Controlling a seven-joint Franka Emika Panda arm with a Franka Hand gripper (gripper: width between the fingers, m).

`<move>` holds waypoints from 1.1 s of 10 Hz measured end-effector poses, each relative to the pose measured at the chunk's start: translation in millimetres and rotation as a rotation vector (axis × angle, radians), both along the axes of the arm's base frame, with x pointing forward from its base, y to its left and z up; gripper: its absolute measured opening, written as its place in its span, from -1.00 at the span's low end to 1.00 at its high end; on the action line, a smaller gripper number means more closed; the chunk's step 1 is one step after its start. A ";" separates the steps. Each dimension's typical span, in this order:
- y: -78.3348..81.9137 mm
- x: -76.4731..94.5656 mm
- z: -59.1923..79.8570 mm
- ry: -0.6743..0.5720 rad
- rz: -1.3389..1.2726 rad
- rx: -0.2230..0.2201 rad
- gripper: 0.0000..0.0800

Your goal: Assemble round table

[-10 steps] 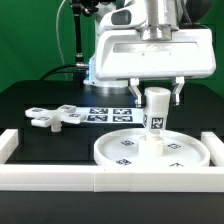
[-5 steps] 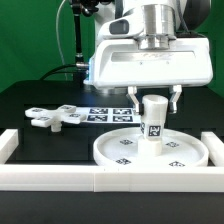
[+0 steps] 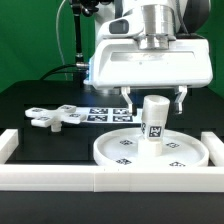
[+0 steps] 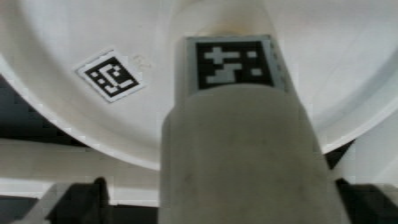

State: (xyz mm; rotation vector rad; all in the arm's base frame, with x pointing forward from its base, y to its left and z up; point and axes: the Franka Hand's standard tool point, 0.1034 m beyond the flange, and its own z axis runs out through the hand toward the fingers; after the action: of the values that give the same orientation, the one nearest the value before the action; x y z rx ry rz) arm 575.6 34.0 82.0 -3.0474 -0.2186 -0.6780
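Observation:
The large rimmed round disc (image 3: 150, 150) lies flat on the black table. The short cylindrical post (image 3: 153, 120) stands upright on its centre, tag facing the camera. My gripper (image 3: 153, 98) is open, with a finger on each side of the post's top and a gap to it on both sides. In the wrist view the post (image 4: 231, 130) fills the middle above the disc (image 4: 71, 100), and the dark fingertips (image 4: 71, 198) stand apart from it. The four-armed cross-shaped foot (image 3: 55, 116) lies on the table at the exterior view's left.
A white straight-walled frame (image 3: 100, 182) runs along the front, with end walls at both sides. The marker board (image 3: 105, 113) lies behind the disc, under the arm's white body.
The fingers have spread apart from the post's top, letting it go. The post stays standing on the disc.

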 end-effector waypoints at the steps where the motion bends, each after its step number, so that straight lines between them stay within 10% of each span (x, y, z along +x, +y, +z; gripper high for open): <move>1: -1.9 2.2 7.4 0.002 -0.001 0.000 0.60; 4: -4.6 9.5 33.6 0.030 0.014 -0.001 0.62; 11: -0.9 -1.7 21.7 0.188 -0.006 0.023 0.62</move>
State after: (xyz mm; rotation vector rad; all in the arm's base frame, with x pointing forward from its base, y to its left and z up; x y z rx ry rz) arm 573.9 33.1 103.7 -3.0648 -0.1969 -0.3878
